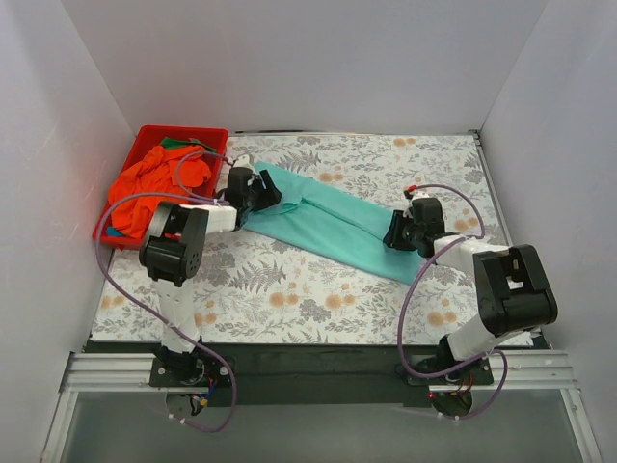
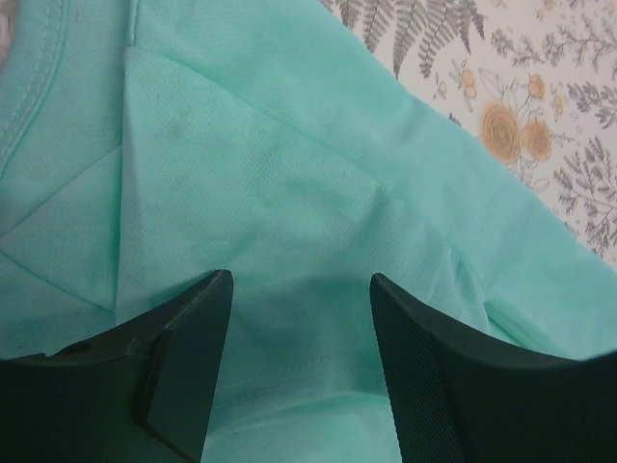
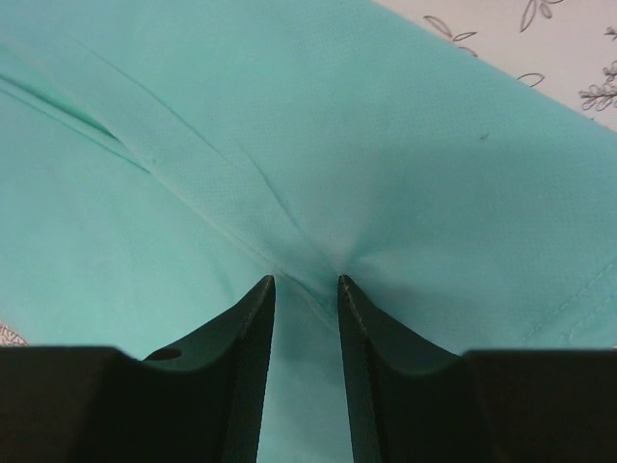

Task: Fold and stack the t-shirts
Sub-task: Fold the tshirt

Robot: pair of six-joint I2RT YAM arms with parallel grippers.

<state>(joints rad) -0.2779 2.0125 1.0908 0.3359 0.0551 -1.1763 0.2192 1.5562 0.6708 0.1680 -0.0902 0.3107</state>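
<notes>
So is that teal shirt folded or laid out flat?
Partly folded: the teal t-shirt lies as a narrow strip with overlapping layers.

One teal t-shirt (image 1: pixel 333 220) on one table (image 1: pixel 308 289). One red bin (image 1: pixel 183 130), one orange-red heap (image 1: pixel 154 188) inside, shirts there uncountable. Two arms: left arm (image 1: pixel 178 246), right arm (image 1: pixel 511 289).

This is a robotics lab test cell rather than a home: plain white panel walls (image 1: pixel 318 68) box in a bench (image 1: pixel 318 299) under a floral-print cover, and along the bottom of the frame an aluminium rail (image 1: pixel 106 371) carries the bolted-down left arm (image 1: pixel 178 246) and right arm (image 1: pixel 501 289), both trailing loose purple cables (image 1: pixel 400 328).
</notes>
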